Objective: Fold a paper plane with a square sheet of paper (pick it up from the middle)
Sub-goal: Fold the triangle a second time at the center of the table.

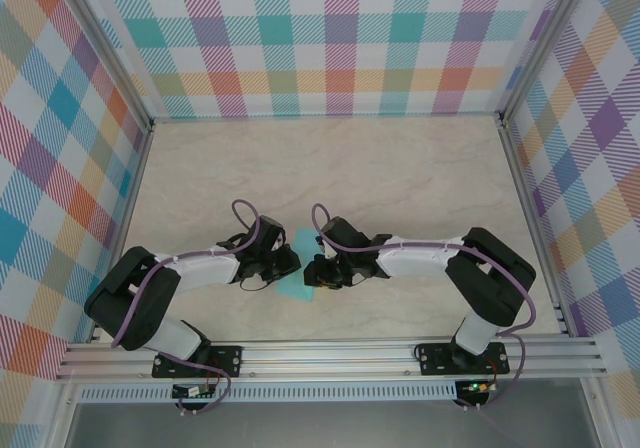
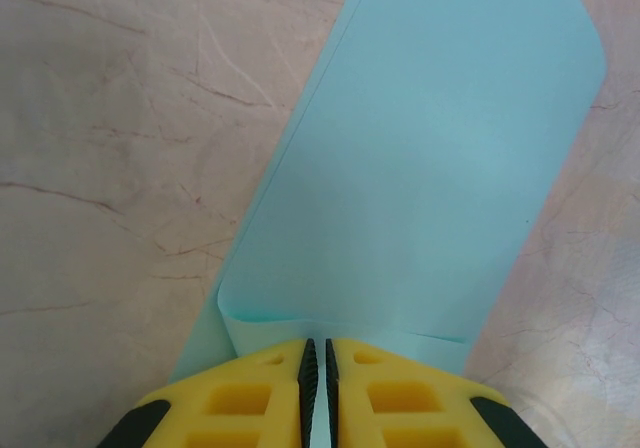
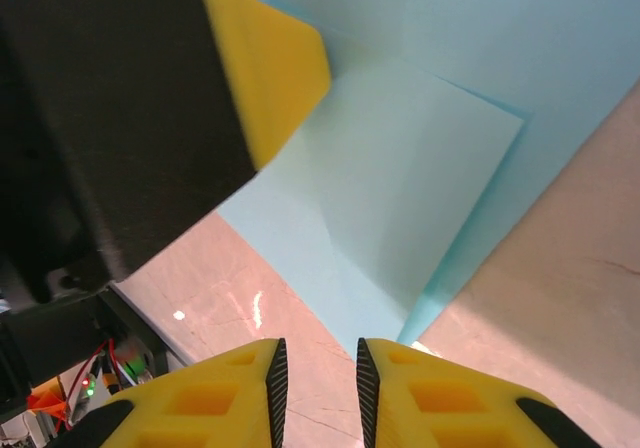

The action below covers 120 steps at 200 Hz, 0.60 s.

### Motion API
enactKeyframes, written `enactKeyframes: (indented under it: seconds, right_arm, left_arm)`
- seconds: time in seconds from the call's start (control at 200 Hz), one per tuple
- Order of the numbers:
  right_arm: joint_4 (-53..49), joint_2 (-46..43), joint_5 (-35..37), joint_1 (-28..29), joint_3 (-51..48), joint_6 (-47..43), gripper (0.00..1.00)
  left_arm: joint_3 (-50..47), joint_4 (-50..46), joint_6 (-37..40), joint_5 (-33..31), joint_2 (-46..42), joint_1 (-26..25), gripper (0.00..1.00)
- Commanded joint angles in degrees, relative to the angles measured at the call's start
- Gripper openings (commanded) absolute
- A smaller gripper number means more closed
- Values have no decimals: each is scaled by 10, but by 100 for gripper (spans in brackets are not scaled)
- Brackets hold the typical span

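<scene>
Between the left jaws, slightly open, the folded paper (image 2: pixel 430 168) fans ahead over the desk (image 2: pixel 100 168). The right jaws, narrowly parted and empty, should close squarely on its corner just ahead.

Bright, even light is pouring down from overhead, and the table (image 1: pixel 400 168) is showing only faint, soft shadows beneath the arms (image 1: pixel 200 266). Small glare spots are glinting off the glossy tabletop at near left in the right wrist view. The sheet of paper (image 2: pixel 430 168) is reading sharp, while the yellow fingers (image 2: pixel 250 398) are looking slightly soft.
</scene>
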Motion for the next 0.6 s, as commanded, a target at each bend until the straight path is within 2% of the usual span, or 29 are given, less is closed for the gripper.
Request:
enactKeyframes:
  seconds: [0.0,0.38,0.595]
  right_arm:
    - [9,-7,-16,-4,6,-1,27]
    - [35,53,-69,-2,43,-2,21]
    - [30,87,-57,-3,37,-3,19]
  left_arm:
    - [-19,-58,10,-31,1,4,15]
    - [-19,-55,9,-28,0,4,15]
    - [-17,-58,10,-27,-4,5,15]
